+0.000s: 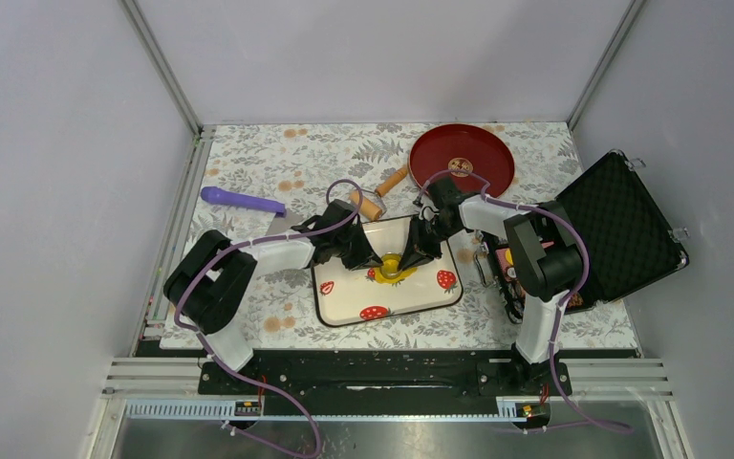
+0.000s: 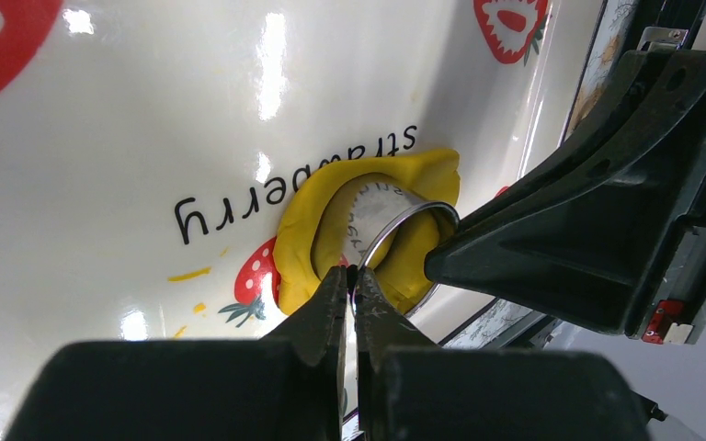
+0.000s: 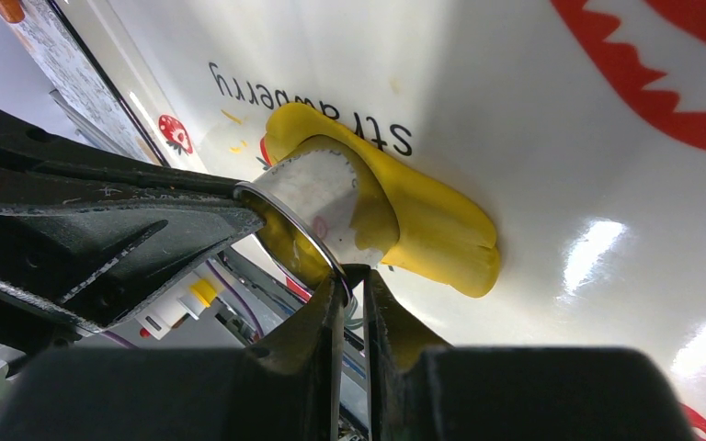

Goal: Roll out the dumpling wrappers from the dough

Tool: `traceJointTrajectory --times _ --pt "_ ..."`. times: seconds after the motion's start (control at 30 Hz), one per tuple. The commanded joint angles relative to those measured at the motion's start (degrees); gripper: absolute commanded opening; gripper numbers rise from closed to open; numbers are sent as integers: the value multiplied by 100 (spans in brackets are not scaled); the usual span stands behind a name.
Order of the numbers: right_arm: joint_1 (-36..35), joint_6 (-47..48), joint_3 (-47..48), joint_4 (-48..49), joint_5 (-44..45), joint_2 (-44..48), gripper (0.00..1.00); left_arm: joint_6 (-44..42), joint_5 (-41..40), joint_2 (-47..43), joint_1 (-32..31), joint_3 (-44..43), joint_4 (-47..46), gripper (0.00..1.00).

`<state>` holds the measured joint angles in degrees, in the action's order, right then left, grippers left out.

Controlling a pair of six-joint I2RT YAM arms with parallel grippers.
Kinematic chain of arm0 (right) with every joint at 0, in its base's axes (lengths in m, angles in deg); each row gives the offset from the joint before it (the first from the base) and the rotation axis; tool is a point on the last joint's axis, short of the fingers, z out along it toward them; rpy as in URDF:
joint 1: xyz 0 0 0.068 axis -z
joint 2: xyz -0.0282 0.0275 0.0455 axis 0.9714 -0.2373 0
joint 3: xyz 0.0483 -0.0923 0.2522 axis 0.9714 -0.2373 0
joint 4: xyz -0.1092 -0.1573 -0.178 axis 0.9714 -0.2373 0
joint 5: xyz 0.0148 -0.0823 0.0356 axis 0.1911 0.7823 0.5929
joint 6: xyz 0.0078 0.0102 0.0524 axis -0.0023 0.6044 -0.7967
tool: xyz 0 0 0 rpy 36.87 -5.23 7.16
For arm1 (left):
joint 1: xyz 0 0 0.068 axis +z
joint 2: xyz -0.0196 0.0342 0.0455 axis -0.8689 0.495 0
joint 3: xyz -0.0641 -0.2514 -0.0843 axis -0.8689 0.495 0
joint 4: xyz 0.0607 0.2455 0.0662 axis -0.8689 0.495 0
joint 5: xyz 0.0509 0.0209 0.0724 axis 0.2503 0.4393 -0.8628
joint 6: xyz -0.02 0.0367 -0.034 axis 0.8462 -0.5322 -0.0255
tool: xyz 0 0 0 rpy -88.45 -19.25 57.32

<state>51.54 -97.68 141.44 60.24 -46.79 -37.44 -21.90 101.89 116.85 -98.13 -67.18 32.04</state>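
**Printed word.** The word "strawberry" (image 2: 276, 188) stands in black lowercase letters on the white tray (image 2: 101, 119). In the left wrist view it is upside down, running from right of centre down toward the left. The dough (image 2: 299, 248) lies right against its letters. In the right wrist view the same word (image 3: 239, 87) sits upside down at upper left. Warped letters are mirrored on the metal ring (image 2: 377, 207). In the top view no lettering is legible.

Soft dough lump (image 2: 299, 241): bright yellow
Glossy rectangular tray (image 1: 342, 302): white, red strawberries, black lettering
Worktop (image 1: 277, 158): leafy grey print, orange flowers
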Motion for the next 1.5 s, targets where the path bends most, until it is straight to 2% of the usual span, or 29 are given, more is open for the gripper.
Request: traceJointTrajectory --times 0.0,1.0,1.47 --pt "-251 179 -215 -430 546 -492 0 -44 -350 866 -201 416 911 0" --pt "-141 119 125 -988 743 -1011 0 -277 308 1567 -10 58 1115 0" --pt "-166 392 356 -1480 1117 -966 0 -211 188 1589 -12 13 1305 0"
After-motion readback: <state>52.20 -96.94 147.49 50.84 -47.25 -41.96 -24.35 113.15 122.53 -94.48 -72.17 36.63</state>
